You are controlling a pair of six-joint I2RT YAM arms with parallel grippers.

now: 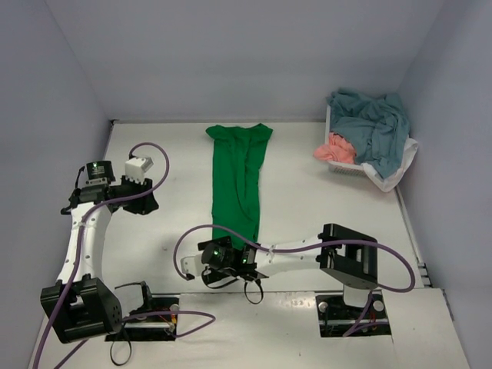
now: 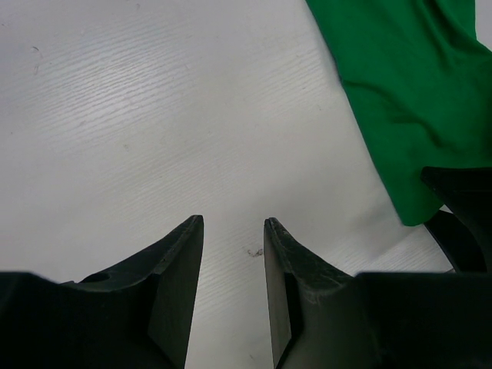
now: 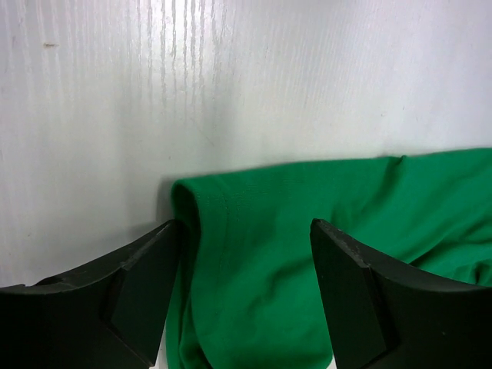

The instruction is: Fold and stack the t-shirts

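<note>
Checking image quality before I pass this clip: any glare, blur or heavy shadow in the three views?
Top external: even, soft light, faint shadows only, green t-shirt sharp. Left wrist: table washed bright at upper left, left gripper nearly black, the shirt's edge slightly soft. Right wrist: streaky glare across the far table, right gripper dark and underexposed, cloth clear.

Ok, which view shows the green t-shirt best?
Top external: most of the green t-shirt shows there, laid out as a long narrow strip. Right wrist shows only its near end up close; left wrist just one edge.
</note>
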